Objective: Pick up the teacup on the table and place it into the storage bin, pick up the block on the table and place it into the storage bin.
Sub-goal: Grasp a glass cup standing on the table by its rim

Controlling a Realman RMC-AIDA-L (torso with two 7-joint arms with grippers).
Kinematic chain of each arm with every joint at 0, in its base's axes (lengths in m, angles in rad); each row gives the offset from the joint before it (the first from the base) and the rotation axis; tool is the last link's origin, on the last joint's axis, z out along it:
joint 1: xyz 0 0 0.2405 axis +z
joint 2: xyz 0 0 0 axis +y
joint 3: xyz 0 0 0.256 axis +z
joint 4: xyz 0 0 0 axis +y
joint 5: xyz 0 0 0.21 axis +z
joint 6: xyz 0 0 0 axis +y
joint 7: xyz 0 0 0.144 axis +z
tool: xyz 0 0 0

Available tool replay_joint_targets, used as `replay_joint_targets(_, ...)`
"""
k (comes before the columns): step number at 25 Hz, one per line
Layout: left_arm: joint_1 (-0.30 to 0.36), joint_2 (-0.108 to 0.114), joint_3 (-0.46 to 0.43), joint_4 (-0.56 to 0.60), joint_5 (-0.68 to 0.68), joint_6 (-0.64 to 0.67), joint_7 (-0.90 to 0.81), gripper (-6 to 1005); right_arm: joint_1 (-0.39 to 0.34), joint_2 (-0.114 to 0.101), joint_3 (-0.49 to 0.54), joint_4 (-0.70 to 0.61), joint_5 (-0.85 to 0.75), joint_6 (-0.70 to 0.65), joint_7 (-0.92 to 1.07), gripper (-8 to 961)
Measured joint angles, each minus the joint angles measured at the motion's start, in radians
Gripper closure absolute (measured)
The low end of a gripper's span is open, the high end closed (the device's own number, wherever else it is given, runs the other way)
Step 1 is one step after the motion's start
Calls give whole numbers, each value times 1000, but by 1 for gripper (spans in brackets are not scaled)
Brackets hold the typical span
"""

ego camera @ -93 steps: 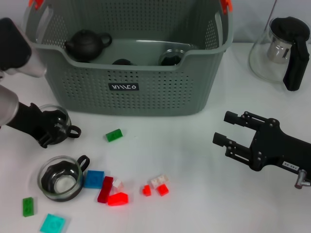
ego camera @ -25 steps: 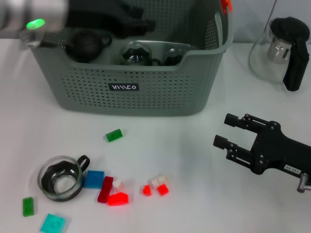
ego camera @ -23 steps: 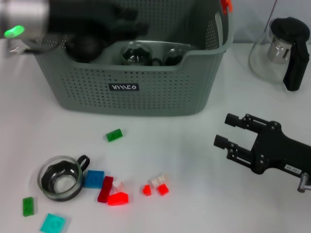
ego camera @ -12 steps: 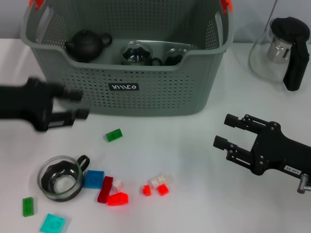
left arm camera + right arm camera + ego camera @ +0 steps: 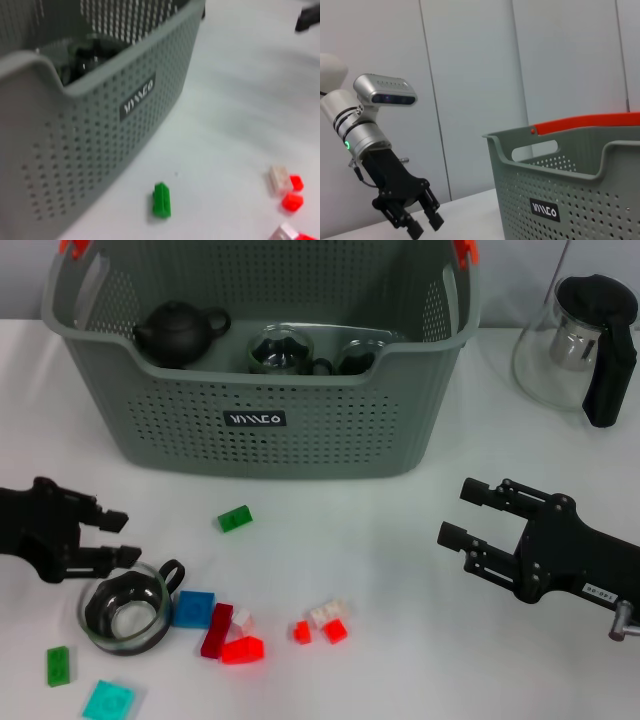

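Just beside the teacup [image 5: 125, 610] rim, left gripper [image 5: 118, 537] fingers gape.

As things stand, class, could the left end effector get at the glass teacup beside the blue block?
Probably yes: the open left end effector hangs just above the glass teacup, nothing between them.

Plastic, glass and matt black metal

The storage bin [image 5: 330, 430] is matt perforated plastic; the teacup [image 5: 124, 612] is clear glossy glass; the blocks [image 5: 232, 638] look like smooth plastic.
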Motion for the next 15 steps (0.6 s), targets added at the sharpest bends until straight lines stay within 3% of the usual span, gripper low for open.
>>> replay_joint_targets(6, 8, -19, 67, 1, 31, -69, 2, 539, 0, -1, 0, 1, 0, 5, 0, 315)
replay_joint_targets(15, 12, -30, 84, 28, 62, -84, -10, 540, 0, -1, 0, 1, 0, 6, 0, 315)
